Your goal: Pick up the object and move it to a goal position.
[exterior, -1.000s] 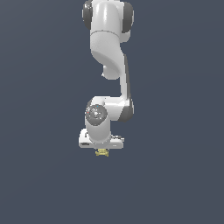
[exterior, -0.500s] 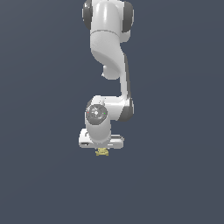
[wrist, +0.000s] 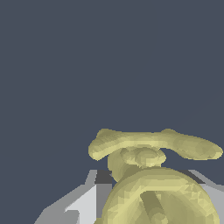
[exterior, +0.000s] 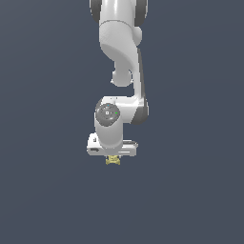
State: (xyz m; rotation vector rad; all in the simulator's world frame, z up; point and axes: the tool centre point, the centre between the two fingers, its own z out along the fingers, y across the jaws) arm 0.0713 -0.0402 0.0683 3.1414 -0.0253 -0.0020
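Below the white arm (exterior: 119, 62), at the middle of the exterior view, the hand (exterior: 113, 160) points straight down against an even dark grey-blue backdrop. Just under its pale body sits the object (exterior: 113, 161), a tiny olive-yellow lumpy thing, touching the hand's underside and far smaller than the hand itself. The fingers are too small in that view to make out. At the wrist view the object (wrist: 153, 175) fills much of the picture close to the lens: a rounded knobbly mass with a flatter, wing-like lobe spreading across behind it. Grey fingers (wrist: 85, 203) show on either side of it, pressed against its flanks, so the hand is clamped on the object.
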